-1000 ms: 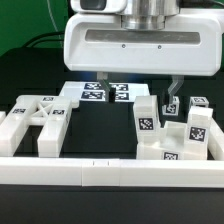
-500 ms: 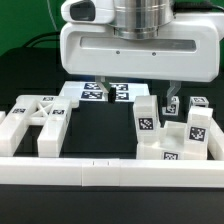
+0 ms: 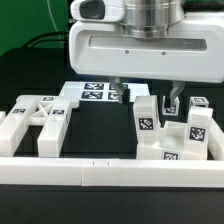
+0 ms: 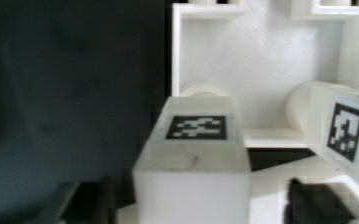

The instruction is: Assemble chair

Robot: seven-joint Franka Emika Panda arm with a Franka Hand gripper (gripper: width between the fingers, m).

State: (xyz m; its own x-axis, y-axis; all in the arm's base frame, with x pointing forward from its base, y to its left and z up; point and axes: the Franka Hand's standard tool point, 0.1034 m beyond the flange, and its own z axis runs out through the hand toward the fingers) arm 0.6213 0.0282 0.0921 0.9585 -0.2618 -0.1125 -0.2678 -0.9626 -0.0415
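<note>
Compared with a second ago, the gripper (image 3: 143, 100) has been carried a little toward the exterior view's right, and the finger (image 3: 115, 92) on that view's left now stands nearer its partner. The jaws are held apart, pointing straight down from the broad white gripper body, and are set on either side of an upright square post (image 3: 147, 118) of the chair; no contact with the post can be made out. In the wrist view the same post (image 4: 197, 150) is seen from above between the two dark fingertips, its side face marked with a black-and-white tag (image 4: 199, 125). The post is of smooth, matte white plastic with squared edges. Just beside it, toward the exterior view's right, further blocky pieces (image 3: 190, 132) of the same plastic are crowded together, each tagged. Well apart, on the exterior view's left, white frame pieces (image 3: 32, 122) are laid flat on the black table (image 3: 95, 125). Behind the gripper the marker board (image 3: 95, 92) is seen lying flat. All the parts are enclosed in front by a long white border rail (image 3: 110, 172).
</note>
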